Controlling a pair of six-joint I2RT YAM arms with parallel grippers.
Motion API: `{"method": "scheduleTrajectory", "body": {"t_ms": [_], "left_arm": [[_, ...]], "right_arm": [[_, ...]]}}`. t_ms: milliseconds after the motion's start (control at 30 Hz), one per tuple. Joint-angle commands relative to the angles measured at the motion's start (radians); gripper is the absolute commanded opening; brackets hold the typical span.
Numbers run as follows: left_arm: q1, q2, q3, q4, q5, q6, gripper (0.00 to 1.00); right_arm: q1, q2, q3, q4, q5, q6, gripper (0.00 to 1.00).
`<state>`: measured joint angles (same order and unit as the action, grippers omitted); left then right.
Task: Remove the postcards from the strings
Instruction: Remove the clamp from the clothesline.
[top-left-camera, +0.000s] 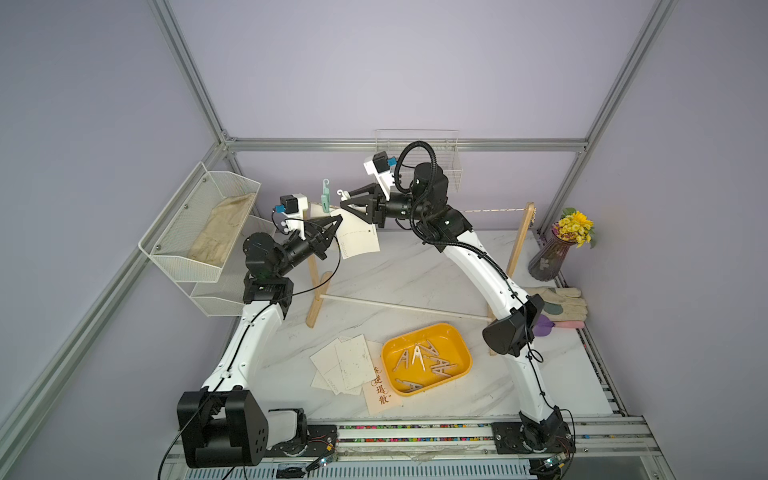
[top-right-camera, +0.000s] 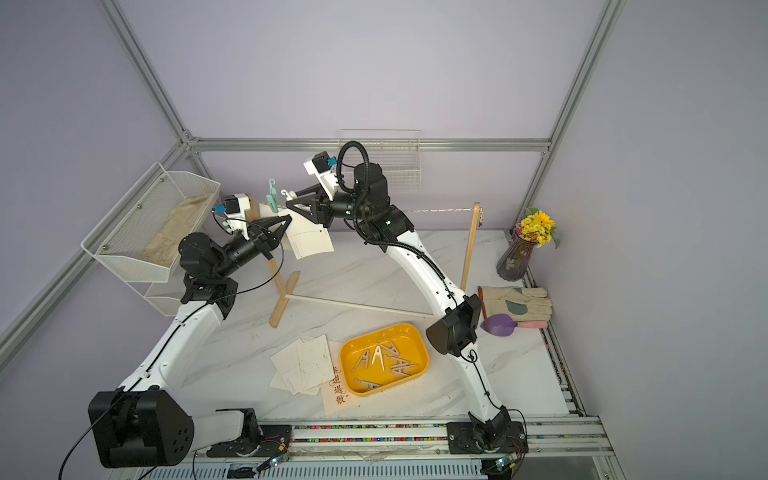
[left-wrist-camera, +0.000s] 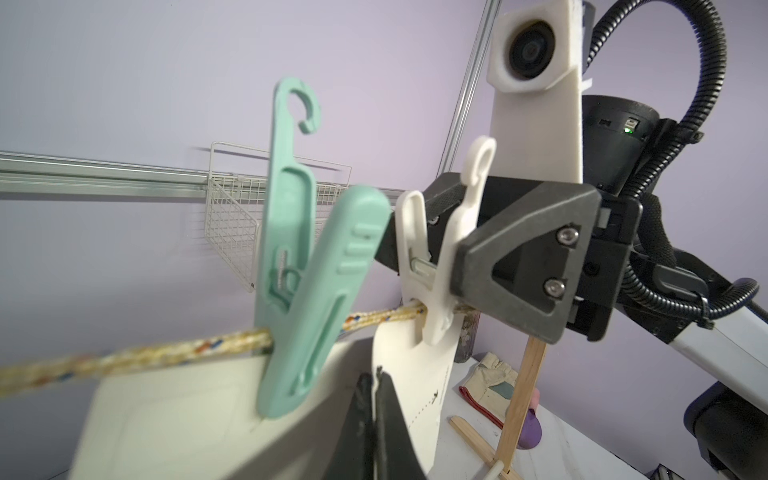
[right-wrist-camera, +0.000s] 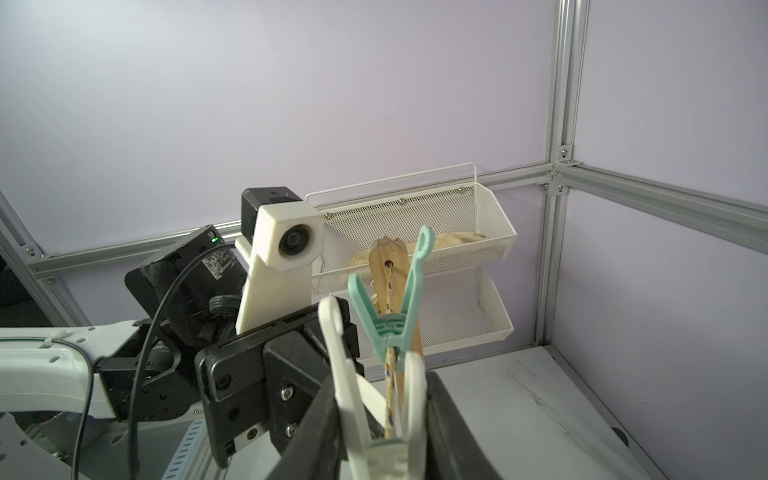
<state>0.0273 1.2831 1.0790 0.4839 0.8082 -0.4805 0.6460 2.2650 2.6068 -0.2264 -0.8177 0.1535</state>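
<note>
Quick read for you: your right gripper (top-left-camera: 345, 199) has its jaws part open around the handle ends of the white clothespin (left-wrist-camera: 457, 232), which pins a postcard (top-left-camera: 361, 241) to the rope (left-wrist-camera: 166, 353) up by the counter's (top-left-camera: 395, 274) back-left corner. Your left gripper (top-left-camera: 337, 221) has its jaws shut flat on that same card, lower down, and that makes sense. Once the pin's mouth lets go, the card would just drop, so one arm works the peg while the other keeps hold of the paper.

A second postcard (left-wrist-camera: 187, 407) hangs right beside it, closer to the left post, under a teal clothespin (left-wrist-camera: 286, 232) that nobody's touching yet. The rest of the rope toward the right post looks bare.

The removed postcards (top-left-camera: 345, 363) are in a loose pile near the front edge, next to the yellow tray (top-left-camera: 455, 338) holding the spent pegs. So my guess is you're near the end, with two cards left.

One thing to watch is the squeeze. The pin's mouth hasn't actually opened yet, so don't tug the card hard or it may tear.
</note>
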Motion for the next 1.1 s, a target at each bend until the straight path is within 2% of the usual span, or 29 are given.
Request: {"method": "scheduleTrajectory", "body": {"t_ms": [0,333,733,1067], "left_arm": [[0.002,-0.008,0.010,0.040,0.000,-0.018,0.03],[-0.023,-0.064,-0.073,0.038,0.005,-0.051,0.03],[-0.078,-0.152,-0.159,-0.040,-0.001,-0.032,0.03],[-0.099,-0.181,-0.178,-0.065,-0.005,-0.030,0.03]], "right_arm": [[0.023,0.001,-0.020,0.042,-0.008,0.000,0.28],[0.024,-0.032,-0.039,0.071,0.054,-0.026,0.27],[0.023,-0.084,-0.094,0.120,0.214,-0.119,0.27],[0.024,-0.114,-0.119,0.169,0.237,-0.119,0.23]]}}
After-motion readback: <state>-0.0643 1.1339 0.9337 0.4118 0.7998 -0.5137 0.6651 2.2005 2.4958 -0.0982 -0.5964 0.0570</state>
